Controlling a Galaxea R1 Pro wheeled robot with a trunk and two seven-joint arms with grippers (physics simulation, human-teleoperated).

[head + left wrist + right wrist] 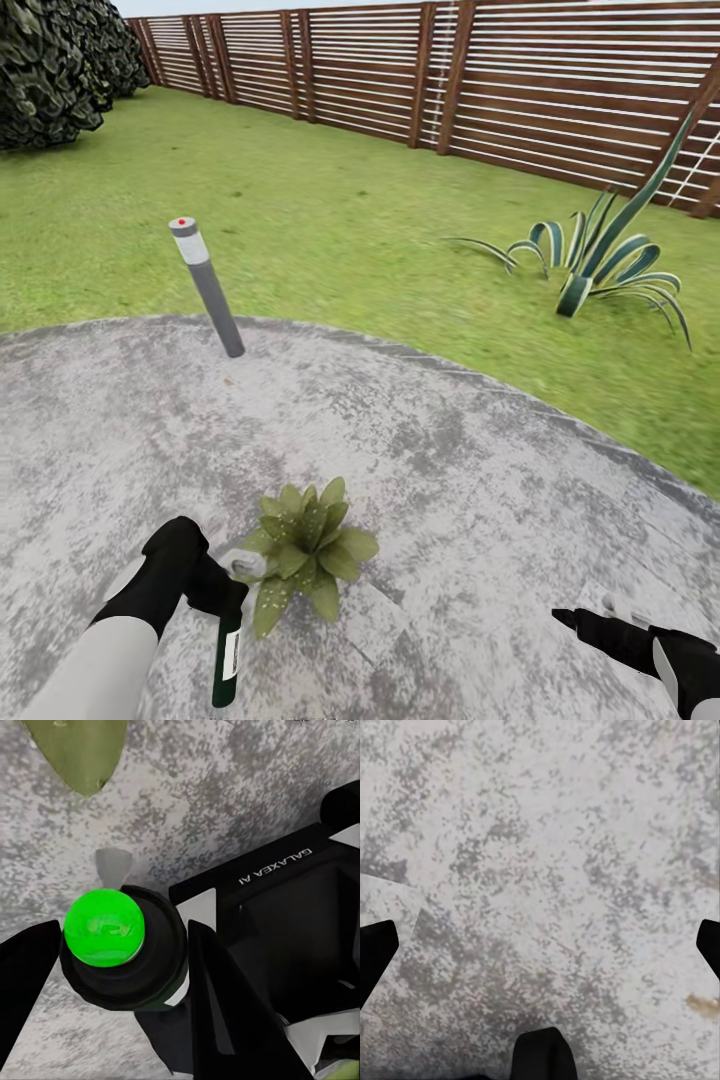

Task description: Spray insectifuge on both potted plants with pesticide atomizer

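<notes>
At the far left of the head view a dark bush (50, 65) edges the lawn (330, 200), and a grey lamp post (207, 286) leans at the rim of the round stone patio (480, 470). Below it the left gripper (222, 592) is closed on the atomizer (229, 640), which hangs with its dark green body and whitish label pointing down and its black and green top up beside the plant (305, 548), close against the nearest leaves. In the left wrist view the bottle (124, 945) sits between the two dark fingers (225, 1012), seen end-on with a bright green round face toward the camera; a leaf tip (79, 754) shows over the stone. I judge the bottle light and rigid, with a smooth, somewhat slippery body, so a hold near the top of the body, as here, seems soundest, leaving the nozzle free to aim. To the right stands a striped agave (600, 262) before the slatted fence (520, 85). At the lower right the right gripper (600, 625) hovers over the patio, holding nothing; in its wrist view the fingertips (376, 952) stand wide apart over bare stone. The plant's pot is hidden under its leaves, and I cannot tell exactly where the nozzle points.
</notes>
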